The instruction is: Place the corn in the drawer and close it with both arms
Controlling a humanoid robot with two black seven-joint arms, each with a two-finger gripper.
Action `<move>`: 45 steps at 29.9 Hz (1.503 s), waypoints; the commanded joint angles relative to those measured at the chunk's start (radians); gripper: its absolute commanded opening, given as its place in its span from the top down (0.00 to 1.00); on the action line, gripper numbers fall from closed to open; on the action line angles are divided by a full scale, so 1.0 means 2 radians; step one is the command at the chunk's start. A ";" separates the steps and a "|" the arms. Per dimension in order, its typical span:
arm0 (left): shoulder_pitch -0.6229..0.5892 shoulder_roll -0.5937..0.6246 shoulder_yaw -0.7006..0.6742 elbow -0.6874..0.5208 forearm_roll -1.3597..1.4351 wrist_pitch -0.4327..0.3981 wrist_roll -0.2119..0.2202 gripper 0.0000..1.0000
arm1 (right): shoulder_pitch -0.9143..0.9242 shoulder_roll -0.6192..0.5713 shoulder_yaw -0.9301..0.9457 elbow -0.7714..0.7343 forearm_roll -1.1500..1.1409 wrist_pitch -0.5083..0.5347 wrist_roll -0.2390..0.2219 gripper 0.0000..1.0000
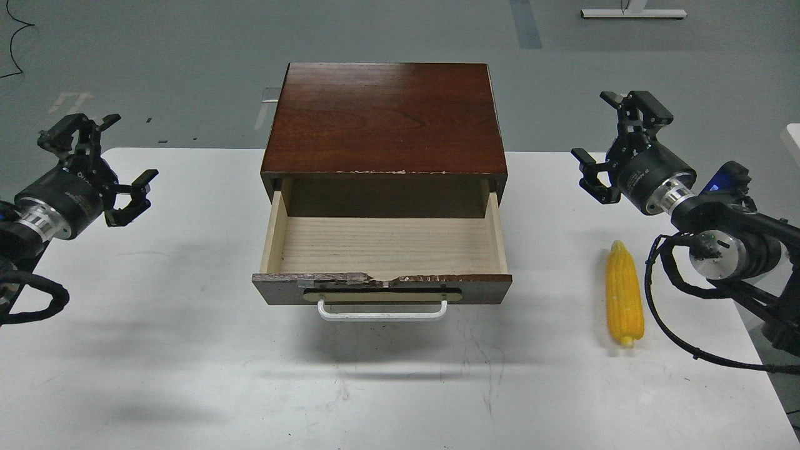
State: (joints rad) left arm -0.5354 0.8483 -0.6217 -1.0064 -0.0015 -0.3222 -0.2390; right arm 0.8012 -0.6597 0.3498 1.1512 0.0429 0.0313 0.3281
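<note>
Right now, drawer (pixel 382 247): was seen pulled out of the dark wood cabinet (pixel 384 119), pale interior bare.
Corn (pixel 624 294): was left lying on the white table (pixel 187 312), right of the drawer, well apart from it.
Left gripper (pixel 105 164): fingers were held spread wide, nothing gripped, above the table's left edge.
Right gripper (pixel 615 140): fingers were likewise spread, nothing touched, beyond the corn.

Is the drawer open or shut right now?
Open: the drawer is pulled out, its pale wood floor bare, with the corn lying on the table.
</note>
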 commanded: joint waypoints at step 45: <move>0.002 0.005 0.001 -0.002 0.001 0.005 0.000 0.01 | -0.019 -0.032 0.009 0.013 -0.008 -0.013 0.002 0.00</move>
State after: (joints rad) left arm -0.5297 0.8590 -0.6198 -1.0110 0.0000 -0.3155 -0.2408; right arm 0.7639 -0.7229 0.3711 1.1744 0.0307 0.0041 0.3287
